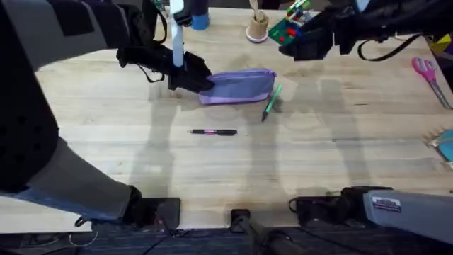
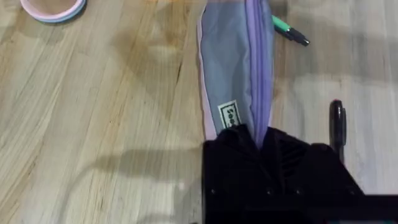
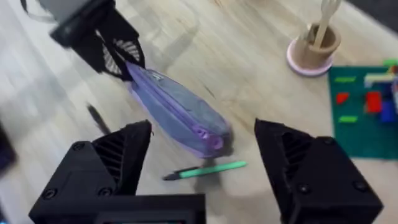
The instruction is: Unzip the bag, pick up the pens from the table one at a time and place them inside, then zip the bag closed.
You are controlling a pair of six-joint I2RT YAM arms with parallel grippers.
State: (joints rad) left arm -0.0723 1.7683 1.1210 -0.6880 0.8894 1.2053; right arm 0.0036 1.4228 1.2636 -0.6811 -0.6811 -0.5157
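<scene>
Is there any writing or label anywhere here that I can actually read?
None reads clearly.
Small label on the bag: letters cut off and blurred, unreadable.
White sticker on the right arm's base: too small to read.

The left end effector [image 2: 261, 152] covers the near end of the bag [image 2: 236, 68], hiding its zipper pull. The green pen [image 2: 289, 30] is partly tucked behind the bag's edge.

Robot lab bench: wooden table [image 1: 333, 163] (scissors [image 1: 427, 71], toy bricks [image 1: 290, 28] nearby)
</scene>
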